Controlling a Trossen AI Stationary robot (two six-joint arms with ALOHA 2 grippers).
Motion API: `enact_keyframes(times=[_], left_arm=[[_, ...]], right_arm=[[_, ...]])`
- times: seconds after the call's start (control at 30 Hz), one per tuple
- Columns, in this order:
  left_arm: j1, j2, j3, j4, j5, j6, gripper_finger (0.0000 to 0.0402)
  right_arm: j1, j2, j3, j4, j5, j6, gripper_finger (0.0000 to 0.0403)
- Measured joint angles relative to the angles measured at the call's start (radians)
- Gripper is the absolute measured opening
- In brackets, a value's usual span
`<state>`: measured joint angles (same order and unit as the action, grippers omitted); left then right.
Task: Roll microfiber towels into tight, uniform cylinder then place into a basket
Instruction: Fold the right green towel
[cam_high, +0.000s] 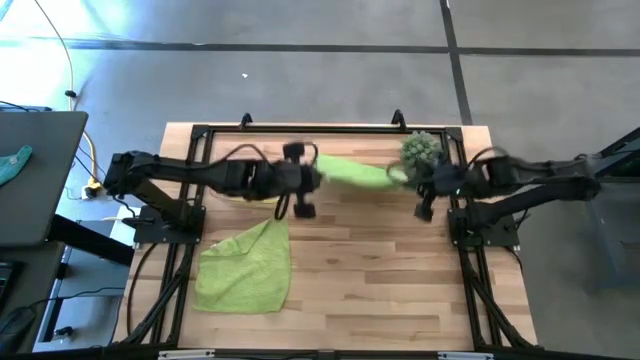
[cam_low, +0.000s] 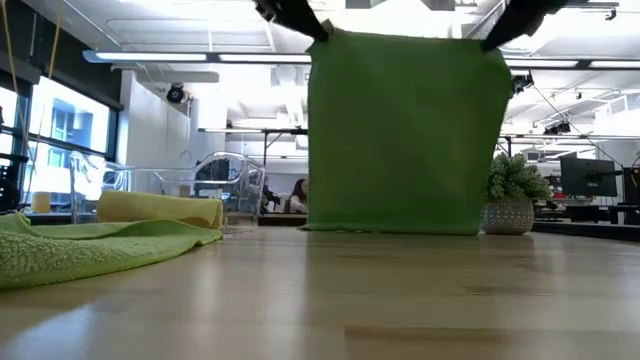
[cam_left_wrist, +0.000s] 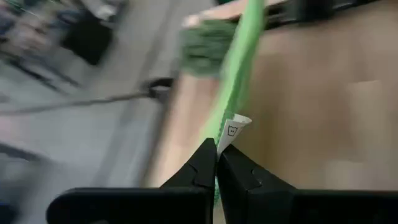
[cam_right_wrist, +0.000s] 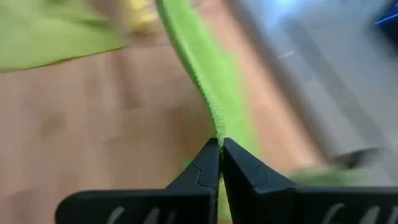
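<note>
A lime green towel (cam_low: 405, 130) hangs as a flat sheet between the two grippers, its lower edge at the table (cam_low: 400, 300), a drape only the low view reveals; from above it reads as a thin strip. The left gripper (cam_left_wrist: 217, 149) and right gripper (cam_right_wrist: 220, 144) each pinch an upper corner, fingers clamped tight on cloth. Three towels count: this one, a second green towel (cam_high: 245, 268) lying flat below the left gripper, and a yellow towel (cam_low: 160, 208) inside a clear basket (cam_low: 235, 190).

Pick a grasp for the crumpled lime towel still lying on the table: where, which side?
Grip the lime towel at its raised, peaked corner toward mid-table, coming from above. The rest lies flat on the table, giving a claw little edge to pinch. Probably the left arm; it is nearer.
</note>
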<state>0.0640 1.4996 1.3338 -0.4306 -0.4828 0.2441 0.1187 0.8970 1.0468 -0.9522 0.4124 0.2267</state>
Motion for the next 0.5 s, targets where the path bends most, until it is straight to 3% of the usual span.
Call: enact_keyframes(times=[0.2,0.33,0.5], left_arm=[[-0.167,0.047,0.003,-0.033,0.048,-0.215,0.0000],[-0.270,0.105,0.002,-0.062,0.092,-0.331,0.0000],[-0.381,0.194,0.002,-0.086,0.147,-0.437,0.0000]], right_arm=[[0.180,0.020,-0.241,0.334,-0.184,0.271,0.0000],[0.303,0.040,-0.380,0.598,-0.214,0.407,0.0000],[0.429,0.077,-0.469,0.793,-0.236,0.559,0.0000]])
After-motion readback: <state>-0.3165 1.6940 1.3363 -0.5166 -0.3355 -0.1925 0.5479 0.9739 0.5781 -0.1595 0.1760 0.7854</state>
